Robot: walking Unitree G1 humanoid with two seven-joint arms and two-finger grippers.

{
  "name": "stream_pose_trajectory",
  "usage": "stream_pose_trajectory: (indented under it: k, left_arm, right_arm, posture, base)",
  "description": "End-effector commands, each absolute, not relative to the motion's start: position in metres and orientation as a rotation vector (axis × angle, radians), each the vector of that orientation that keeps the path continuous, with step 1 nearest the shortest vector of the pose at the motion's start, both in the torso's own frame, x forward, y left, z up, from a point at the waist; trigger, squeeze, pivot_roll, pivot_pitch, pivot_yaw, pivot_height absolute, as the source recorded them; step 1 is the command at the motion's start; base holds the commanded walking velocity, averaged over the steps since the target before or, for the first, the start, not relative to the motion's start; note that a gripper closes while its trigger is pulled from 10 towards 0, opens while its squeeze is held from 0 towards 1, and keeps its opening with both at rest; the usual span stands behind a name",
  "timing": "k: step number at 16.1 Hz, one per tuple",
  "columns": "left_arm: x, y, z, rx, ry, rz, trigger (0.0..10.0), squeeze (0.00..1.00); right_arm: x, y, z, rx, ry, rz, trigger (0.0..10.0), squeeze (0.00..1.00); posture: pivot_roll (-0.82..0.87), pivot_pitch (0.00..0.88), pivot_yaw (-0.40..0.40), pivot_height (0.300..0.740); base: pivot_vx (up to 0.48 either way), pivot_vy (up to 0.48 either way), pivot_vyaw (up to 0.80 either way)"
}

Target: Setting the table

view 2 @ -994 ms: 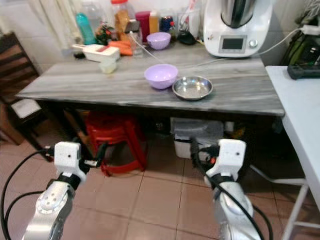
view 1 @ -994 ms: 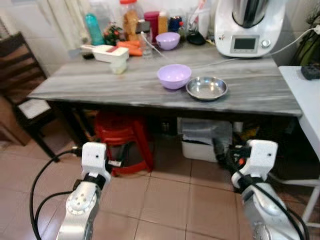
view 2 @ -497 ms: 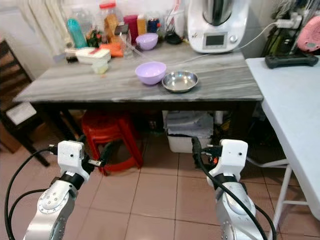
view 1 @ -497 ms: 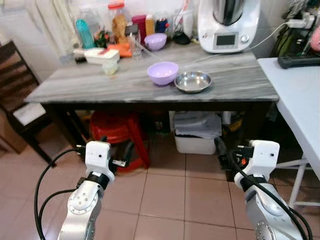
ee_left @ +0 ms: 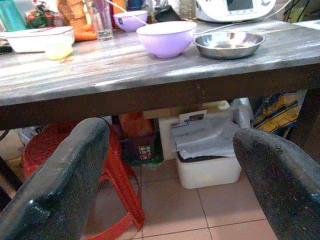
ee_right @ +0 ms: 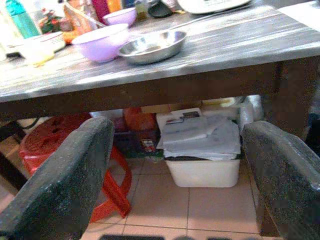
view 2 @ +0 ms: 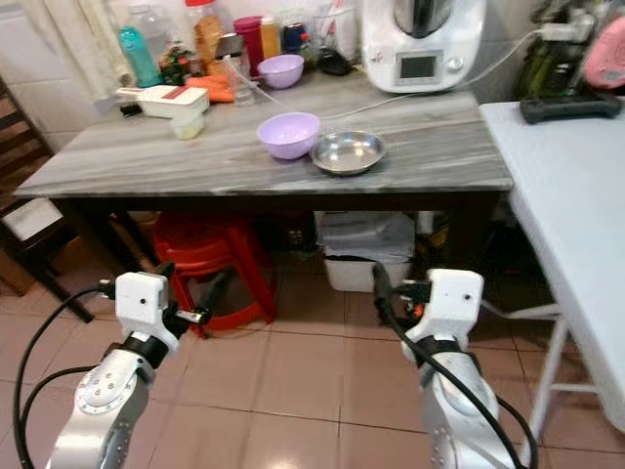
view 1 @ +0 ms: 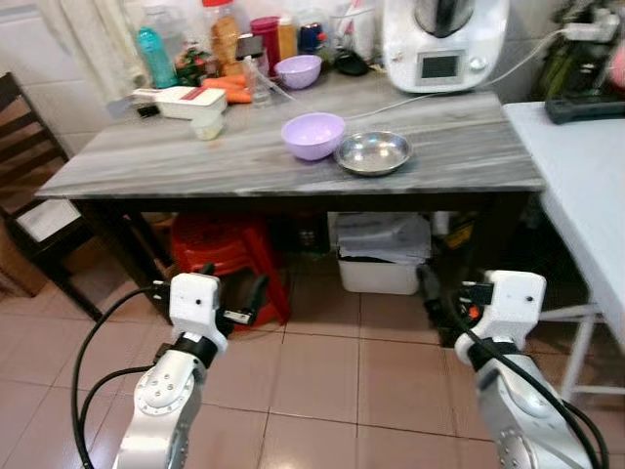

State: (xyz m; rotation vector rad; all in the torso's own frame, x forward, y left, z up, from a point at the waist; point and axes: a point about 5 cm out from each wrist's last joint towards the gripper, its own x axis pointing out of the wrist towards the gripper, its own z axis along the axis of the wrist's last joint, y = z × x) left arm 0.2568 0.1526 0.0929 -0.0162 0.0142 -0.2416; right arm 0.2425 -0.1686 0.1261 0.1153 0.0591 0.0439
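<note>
Both jaws spread and holding nothing, in front of the worktop and a little above its height.

The left gripper (ee_left: 165, 185) and right gripper (ee_right: 175, 190) are hanging in front of the grey worktop (view 1: 195, 166), a little above its height, over the tiled floor (view 1: 322, 381), each with its two black fingers standing wide apart. On the worktop, the lilac bowl (view 1: 312, 135) is sitting near the middle, just beside the steel dish (view 1: 372, 152); whether the two are touching cannot be told. A second lilac bowl (view 1: 298, 70) is standing at the back of the worktop among bottles, with a white kitchen machine (view 1: 444, 44) at the back corner. Under the worktop, a red stool (view 1: 220, 259) and a white bin (view 1: 383, 264) are resting side by side.
</note>
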Motion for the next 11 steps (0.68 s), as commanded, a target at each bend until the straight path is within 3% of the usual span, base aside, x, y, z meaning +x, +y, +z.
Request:
stream_pose_trajectory:
  k: [1, 7, 11]
  left_arm:
    - [0.2568, 0.1517, 0.0960, -0.011, 0.010, -0.260, 10.0, 0.00]
    - [0.2559, 0.1506, 0.0949, -0.019, 0.017, -0.268, 10.0, 0.00]
    - [0.2566, 0.1491, 0.0957, -0.023, 0.018, -0.273, 10.0, 0.00]
  right_arm:
    - [0.2418, -0.1706, 0.1283, 0.118, 0.058, 0.036, 10.0, 0.00]
    - [0.2431, -0.1720, 0.1295, 0.118, 0.058, 0.040, 10.0, 0.00]
    - [0.2456, -0.1724, 0.1327, 0.109, 0.043, 0.044, 10.0, 0.00]
  posture:
    - [-0.09, 0.000, 0.124, 0.740]
    - [-0.09, 0.000, 0.116, 0.740]
    - [-0.09, 0.000, 0.119, 0.740]
  base:
    - [0.000, -0.300, -0.80]
    - [0.000, -0.299, -0.65]
    - [0.000, -0.310, 0.00]
